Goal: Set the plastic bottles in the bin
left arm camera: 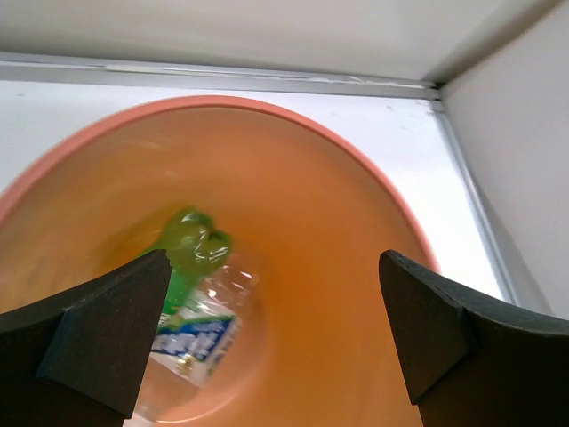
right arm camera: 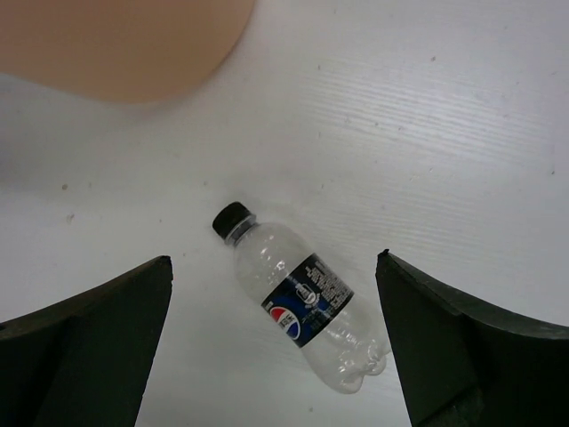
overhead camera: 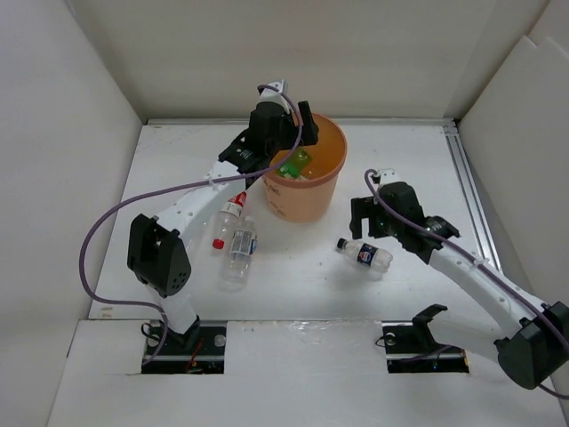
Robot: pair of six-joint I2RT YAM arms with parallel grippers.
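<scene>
The orange-tan bin (overhead camera: 313, 191) stands at the back middle of the table. My left gripper (overhead camera: 293, 133) hangs open over its mouth, holding nothing. In the left wrist view (left arm camera: 276, 347) I look down into the bin (left arm camera: 338, 231); a blurred green bottle (left arm camera: 191, 242) with a blue-and-white label lies inside, also visible from above (overhead camera: 296, 163). A clear bottle with a dark-blue label and black cap (overhead camera: 364, 255) lies on the table. My right gripper (overhead camera: 366, 222) is open well above it, without touching it.
A red-capped bottle (overhead camera: 227, 221) and a clear white-labelled bottle (overhead camera: 240, 251) lie side by side left of the bin, close to the left arm. White walls enclose the table. A metal rail (overhead camera: 471, 196) runs along the right edge. The bin's side shows in the right wrist view (right arm camera: 124, 44).
</scene>
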